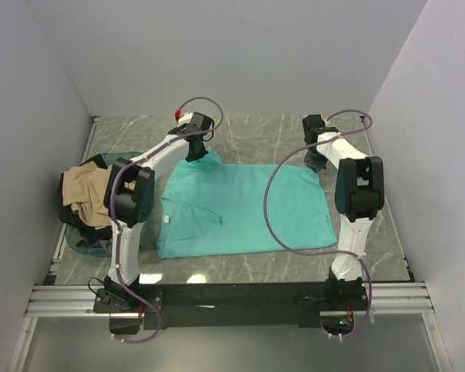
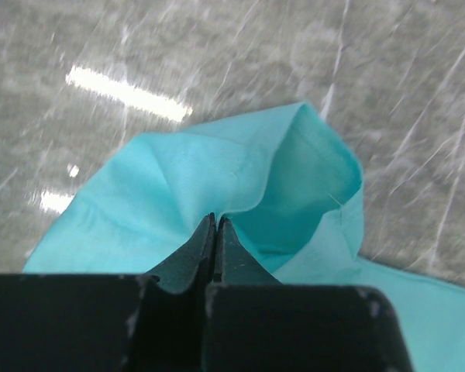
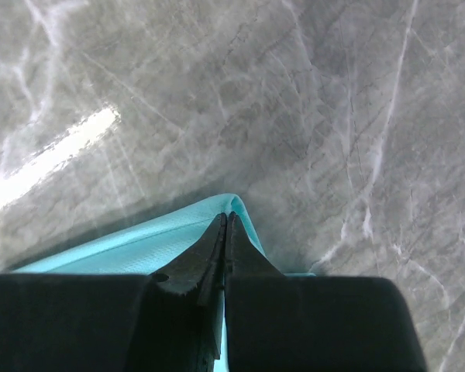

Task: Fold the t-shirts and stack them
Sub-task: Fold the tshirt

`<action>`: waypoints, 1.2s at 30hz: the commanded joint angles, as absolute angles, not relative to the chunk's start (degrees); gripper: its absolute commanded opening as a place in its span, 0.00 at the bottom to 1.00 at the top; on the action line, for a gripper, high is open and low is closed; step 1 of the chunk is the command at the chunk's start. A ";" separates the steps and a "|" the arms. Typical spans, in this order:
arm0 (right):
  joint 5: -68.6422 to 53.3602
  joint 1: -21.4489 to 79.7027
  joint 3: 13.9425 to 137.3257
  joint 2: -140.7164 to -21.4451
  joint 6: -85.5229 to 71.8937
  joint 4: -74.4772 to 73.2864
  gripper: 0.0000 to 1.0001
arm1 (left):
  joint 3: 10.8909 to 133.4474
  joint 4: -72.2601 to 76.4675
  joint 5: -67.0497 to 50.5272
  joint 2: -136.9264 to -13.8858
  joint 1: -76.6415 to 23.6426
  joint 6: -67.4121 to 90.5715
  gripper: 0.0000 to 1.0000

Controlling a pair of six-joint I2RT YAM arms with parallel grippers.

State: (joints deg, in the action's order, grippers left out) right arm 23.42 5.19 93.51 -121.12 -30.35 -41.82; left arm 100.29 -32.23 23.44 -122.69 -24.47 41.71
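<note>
A teal t-shirt [image 1: 244, 209] lies spread on the marble table, its small white neck label at the left edge. My left gripper [image 1: 195, 149] is shut on the shirt's far left sleeve; in the left wrist view the gripper [image 2: 215, 220] pinches a fold of teal cloth [image 2: 217, 167]. My right gripper [image 1: 316, 161] is shut on the shirt's far right corner; in the right wrist view the gripper [image 3: 226, 218] grips the teal hem [image 3: 151, 240]. A tan t-shirt [image 1: 89, 192] lies on dark shirts in the tub at the left.
A translucent bluish tub [image 1: 93, 246] with the heaped shirts stands at the table's left edge. Grey walls close in the far side and both flanks. A metal rail [image 1: 225, 298] with both arm bases runs along the near edge.
</note>
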 commanded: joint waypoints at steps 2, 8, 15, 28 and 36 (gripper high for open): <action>23.73 5.18 89.39 -114.26 -30.06 -36.75 0.00 | 96.17 -31.91 25.49 -116.02 -25.84 44.03 0.00; 23.73 5.97 83.86 -108.46 -30.15 -34.37 0.00 | 89.32 -31.12 26.72 -109.87 -26.98 45.96 0.00; 24.87 6.33 78.75 -103.45 -30.67 -33.40 0.00 | 80.60 -30.15 27.86 -102.14 -29.18 48.42 0.00; 24.52 7.29 72.34 -95.46 -30.32 -32.26 0.00 | 68.65 -32.08 31.37 -90.10 -34.27 53.35 0.00; 24.78 8.17 69.26 -91.94 -29.97 -32.26 0.00 | 64.34 -34.36 33.31 -85.26 -37.18 57.56 0.00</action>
State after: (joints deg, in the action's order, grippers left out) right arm 23.07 7.57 70.02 -94.67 -30.28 -33.43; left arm 65.39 -32.84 30.83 -88.86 -36.38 54.85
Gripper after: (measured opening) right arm 0.008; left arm 0.015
